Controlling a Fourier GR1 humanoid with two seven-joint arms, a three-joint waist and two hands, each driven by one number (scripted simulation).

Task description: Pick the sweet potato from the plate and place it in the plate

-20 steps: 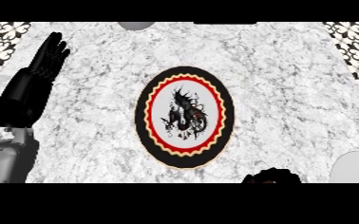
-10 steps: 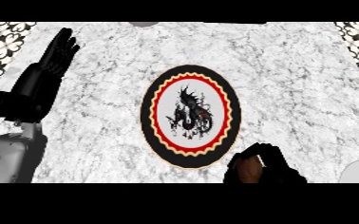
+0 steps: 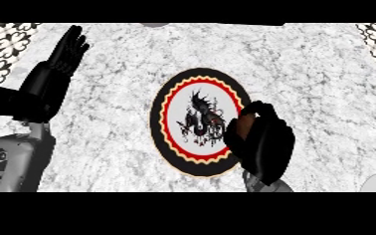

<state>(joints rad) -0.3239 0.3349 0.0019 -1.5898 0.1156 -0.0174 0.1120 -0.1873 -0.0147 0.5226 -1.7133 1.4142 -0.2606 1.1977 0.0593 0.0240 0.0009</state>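
A round plate (image 3: 175,104) with a black rim, a red and cream ring and a black dragon figure lies in the middle of the marble counter. My right hand (image 3: 263,142) hovers over the plate's right edge, its fingers curled round a brown sweet potato (image 3: 243,125) of which only a sliver shows. My left hand (image 3: 55,74) rests open at the left edge, fingers straight and pointing up.
A grey round object (image 3: 152,24) peeks in at the counter's far edge. Another pale round shape (image 3: 367,181) shows at the lower right corner. Patterned trim (image 3: 15,37) runs along the top left corner of the counter.
My right hand has risen from the lower edge and moved left to the plate's right rim, carrying the sweet potato. The left hand has barely shifted.
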